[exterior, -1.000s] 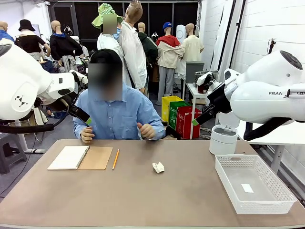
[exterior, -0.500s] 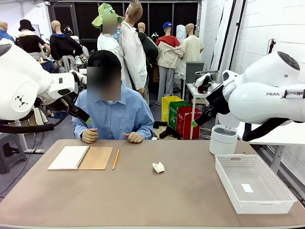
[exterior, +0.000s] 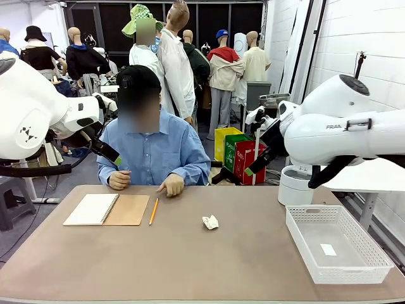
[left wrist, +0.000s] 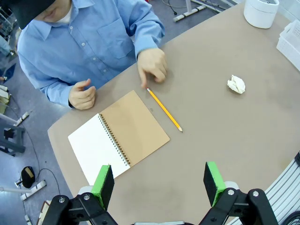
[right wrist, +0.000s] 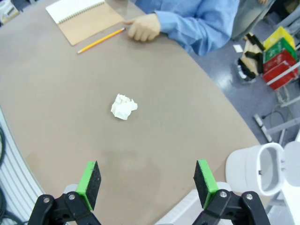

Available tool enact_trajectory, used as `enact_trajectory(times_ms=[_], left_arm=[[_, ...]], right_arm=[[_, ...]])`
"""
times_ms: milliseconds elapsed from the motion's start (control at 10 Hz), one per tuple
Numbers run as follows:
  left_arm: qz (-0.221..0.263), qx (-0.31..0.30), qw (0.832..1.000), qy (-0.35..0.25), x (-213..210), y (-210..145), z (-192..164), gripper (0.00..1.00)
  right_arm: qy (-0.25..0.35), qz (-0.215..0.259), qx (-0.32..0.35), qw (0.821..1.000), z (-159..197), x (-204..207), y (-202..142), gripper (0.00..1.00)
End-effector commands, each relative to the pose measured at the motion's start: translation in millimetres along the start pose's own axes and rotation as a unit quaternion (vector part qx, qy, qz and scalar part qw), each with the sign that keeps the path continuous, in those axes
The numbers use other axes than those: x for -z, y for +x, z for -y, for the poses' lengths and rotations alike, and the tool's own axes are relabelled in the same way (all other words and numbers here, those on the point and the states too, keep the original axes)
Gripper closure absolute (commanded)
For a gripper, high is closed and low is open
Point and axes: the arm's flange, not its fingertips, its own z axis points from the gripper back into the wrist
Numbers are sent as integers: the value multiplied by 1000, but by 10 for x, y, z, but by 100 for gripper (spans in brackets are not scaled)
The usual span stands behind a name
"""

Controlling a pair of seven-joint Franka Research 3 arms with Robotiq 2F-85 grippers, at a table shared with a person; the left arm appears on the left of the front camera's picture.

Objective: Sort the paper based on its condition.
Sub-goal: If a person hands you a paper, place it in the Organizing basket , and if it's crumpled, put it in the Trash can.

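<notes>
Crumpled paper on the table, both jaws empty
Both arms' jaws stand wide apart above the table. The crumpled paper lies mid-table, away from every edge. I think this light ball may roll away if the jaws close off-centre.

The right arm bears "FRAN" (remaining letters hidden).
</notes>
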Motion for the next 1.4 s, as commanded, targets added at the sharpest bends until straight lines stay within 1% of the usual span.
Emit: enact_trajectory(times_ms=[0, 500, 600, 700, 800, 1300], left_arm=[[1, 0, 1000, 1, -12, 0, -6, 0], [1, 0, 1000, 1, -12, 0, -6, 0], [1, 0, 1000, 1, -12, 0, -6, 0], [1, 0, 1000, 1, -12, 0, -6, 0], [1, 0, 1000, 1, -12, 0, -6, 0], [1, 0, 1000, 1, -12, 0, -6, 0]], right_arm=[[5, -21, 6, 1000, -14, 233, 126, 0], [23, -58, 1, 998, -117, 734, 187, 0], [26, -60, 7, 998, -119, 746, 159, 0], [23, -57, 7, 998, -118, 675, 108, 0], [21, -63, -11, 998, -153, 727, 121, 0], [18, -65, -12, 998, -166, 734, 122, 0]])
